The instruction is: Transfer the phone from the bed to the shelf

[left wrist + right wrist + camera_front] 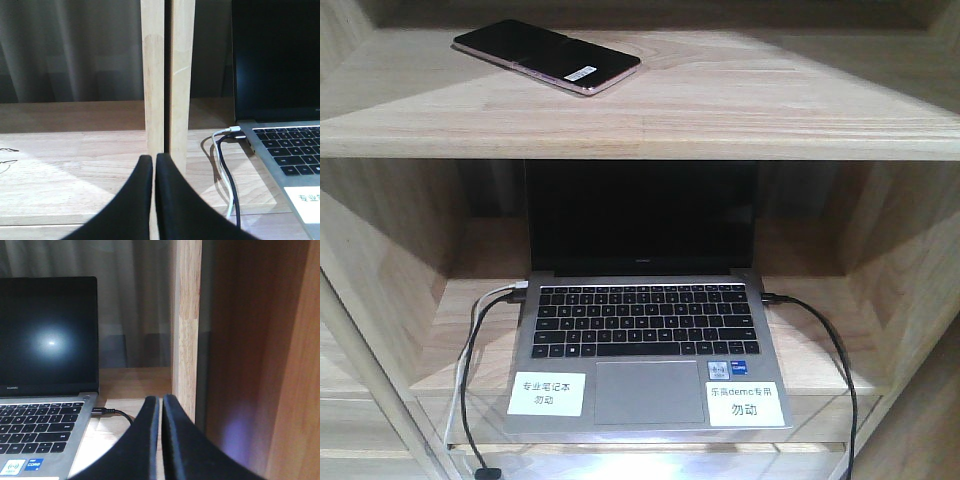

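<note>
Phone (548,56) sits flat on the shelf (740,100) above the laptop (645,340), no fingers near it. Left gripper (154,165): clenched, empty, beside the cables (225,170). Right gripper (161,407): same, clenched on nothing. Placement looks done to me; next I'd just back both arms out.

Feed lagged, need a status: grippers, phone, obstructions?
Left gripper shut, empty. Right gripper shut, empty. Glossy black phone flat on upper pale-wood shelf plank, above open grey laptop. Nothing obstructing.
</note>
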